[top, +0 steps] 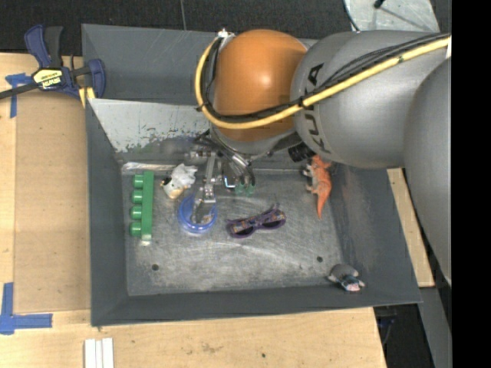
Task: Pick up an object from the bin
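The arm point(368, 90) reaches in from the right, its orange wrist cover point(257, 79) over the far middle of the grey bin point(230, 301). The jaws hang down onto a flat blue ring point(196, 222) lying left of centre on the bin floor, their tip over the ring's middle; whether they are open or closed I cannot tell. Just left of them sits a small white toy point(181, 180), and further left a green studded block point(142, 205). Purple sunglasses point(256, 222) lie just right of the ring, an orange toy dinosaur point(321, 186) by the right wall
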